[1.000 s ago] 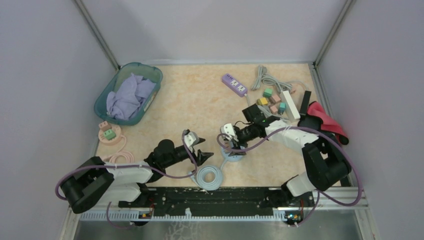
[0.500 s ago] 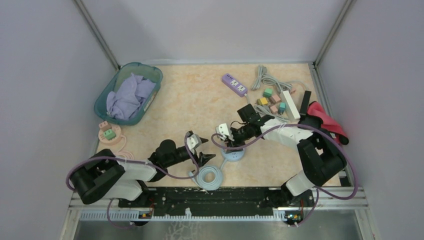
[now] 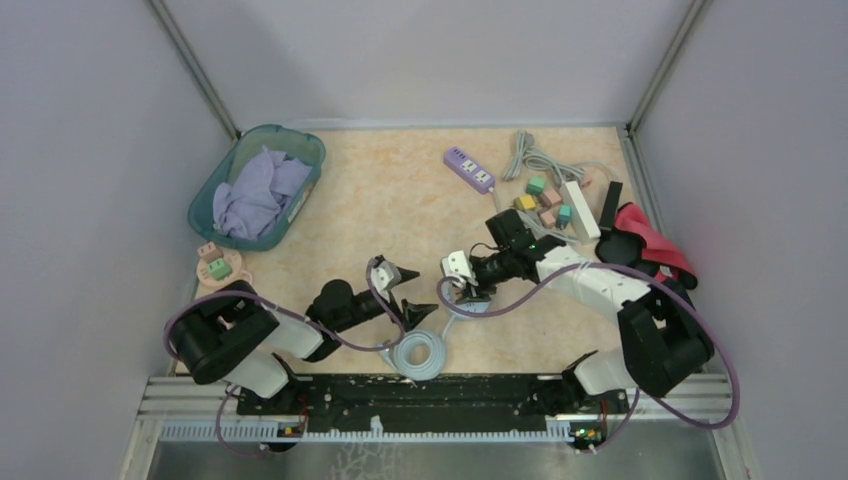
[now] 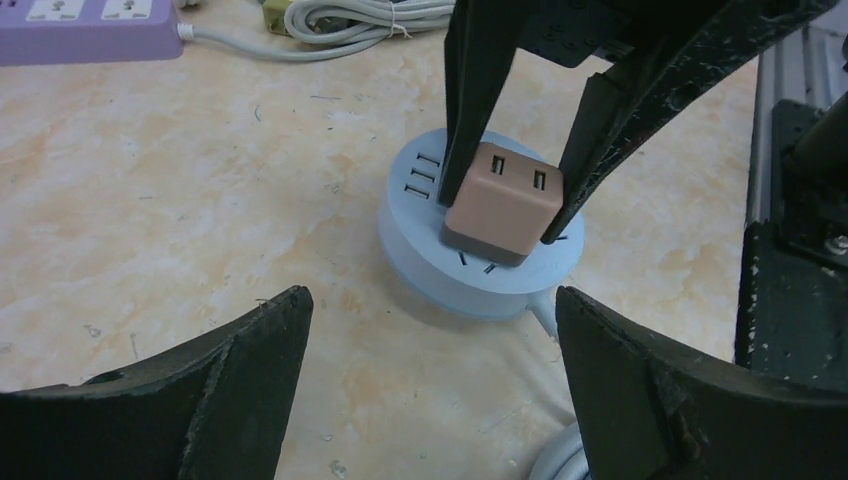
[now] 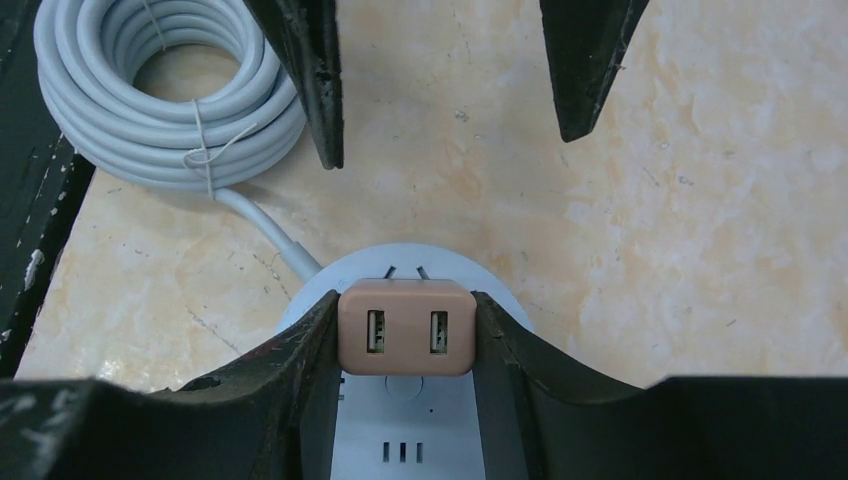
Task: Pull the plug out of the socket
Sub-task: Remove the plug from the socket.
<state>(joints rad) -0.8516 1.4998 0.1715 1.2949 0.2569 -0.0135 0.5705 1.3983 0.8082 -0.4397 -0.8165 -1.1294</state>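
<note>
Tan rigid cube plug (image 5: 405,327) sitting in round pale-blue socket hub (image 4: 415,240); my right fingers (image 5: 300,370) are clamping its slick flat sides, left fingers (image 4: 230,370) hanging spread; light hub likely lifting.

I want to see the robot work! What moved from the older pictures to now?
The left arm swung its back part in toward the middle, and the open left gripper edged a little closer to the round socket. The right gripper drifted slightly left, then back; it is shut on the plug now. The plug still sits on the socket, and the coiled cable has not moved.
</note>
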